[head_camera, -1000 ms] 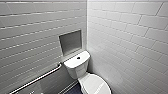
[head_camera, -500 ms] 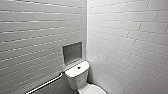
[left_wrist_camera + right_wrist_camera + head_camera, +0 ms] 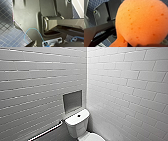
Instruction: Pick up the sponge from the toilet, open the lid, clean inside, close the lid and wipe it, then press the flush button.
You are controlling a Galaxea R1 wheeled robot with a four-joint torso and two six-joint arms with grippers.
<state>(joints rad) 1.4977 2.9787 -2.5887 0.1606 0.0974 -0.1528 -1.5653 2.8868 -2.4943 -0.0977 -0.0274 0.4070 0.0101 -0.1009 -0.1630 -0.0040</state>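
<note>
A: Where was the sponge (image 3: 141,22)?
B: In the right end effector (image 3: 142,45), which was clenched on it, above the blue-tiled floor (image 3: 7,37).
A: And the left end effector (image 3: 35,44)?
B: Its state I could not tell.
A: The toilet (image 3: 77,128)?
B: In the corner of the white-tiled walls (image 3: 125,84) — flush button (image 3: 79,115) in the middle of the tank top, lid (image 3: 96,137) at the lower edge of the head view.

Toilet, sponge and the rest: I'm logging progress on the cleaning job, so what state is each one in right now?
Sponge: off the toilet, held up over the floor.
Toilet: upright in the tiled corner.
Lid: seems down, but it is mostly cut off by the picture's edge.
Flush button: set in the tank top, with nothing touching it.
</note>
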